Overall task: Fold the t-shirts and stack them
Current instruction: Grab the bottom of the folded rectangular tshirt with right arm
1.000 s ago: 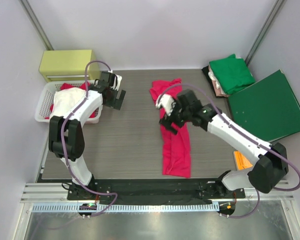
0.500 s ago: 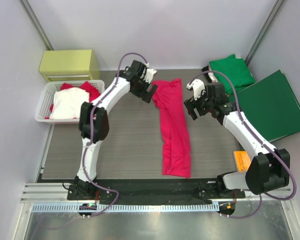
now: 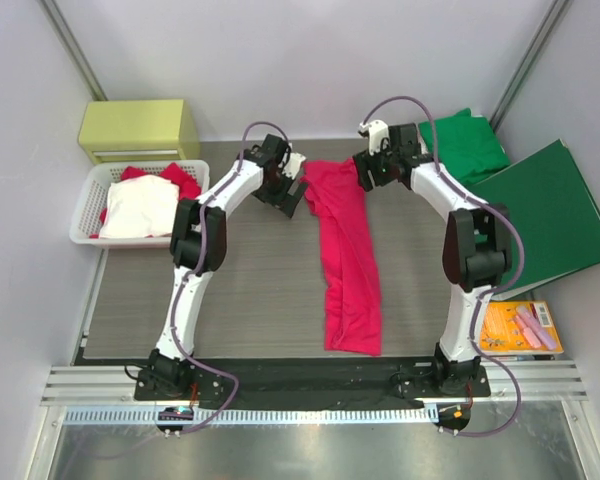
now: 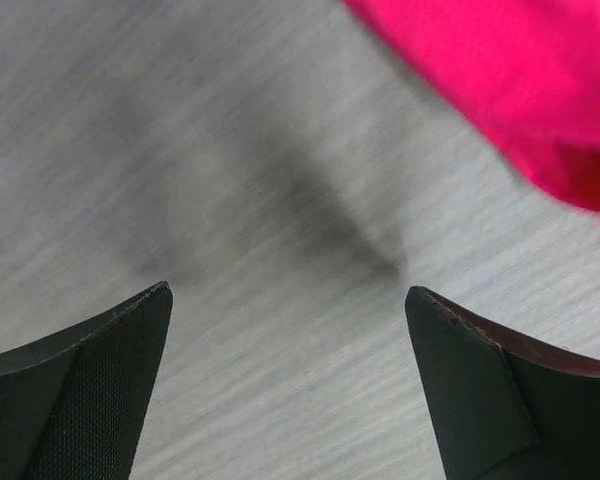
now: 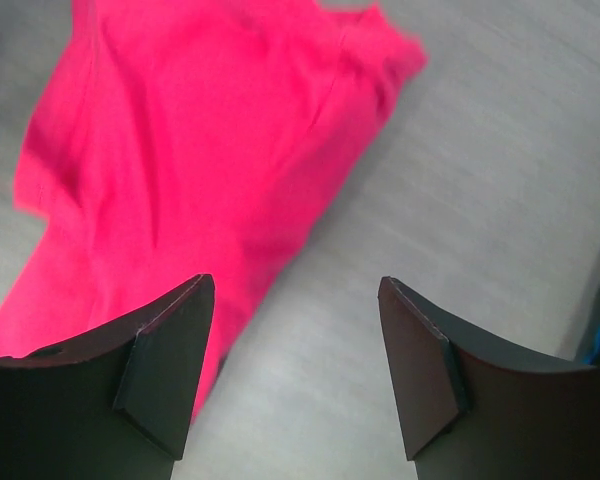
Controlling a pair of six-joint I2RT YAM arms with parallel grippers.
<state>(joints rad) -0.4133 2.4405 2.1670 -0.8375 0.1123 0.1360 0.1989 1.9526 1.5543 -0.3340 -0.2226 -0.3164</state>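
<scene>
Left wrist view: the left gripper (image 4: 290, 385) is seen with its jaws spread wide and nothing between them, over the bare table (image 4: 180, 150). An edge of the pinkish-red t-shirt (image 4: 520, 80) is shown ahead and to the right, apart from the fingertips. For a clean grasp, the jaws should be carried on to that edge and lowered before they are closed.

Right wrist view: the right gripper (image 5: 295, 370) is held open and empty, one finger above the shirt's edge and the other above the table. The sleeve corner ahead is best pinched near its tip, so that the cloth can be pulled flat.

Top external view: the shirt is laid lengthways at mid-table, its far end flanked by both grippers. A green t-shirt (image 3: 465, 145) is kept at the far right, beside the dark-green folder (image 3: 540, 210). Both corners should be taken level. Against a second earlier, the left arm is found moved from the basket (image 3: 85, 215) to the shirt, the right gripper shifted from mid-shirt to the far corner, and the cloth still laid out long.
</scene>
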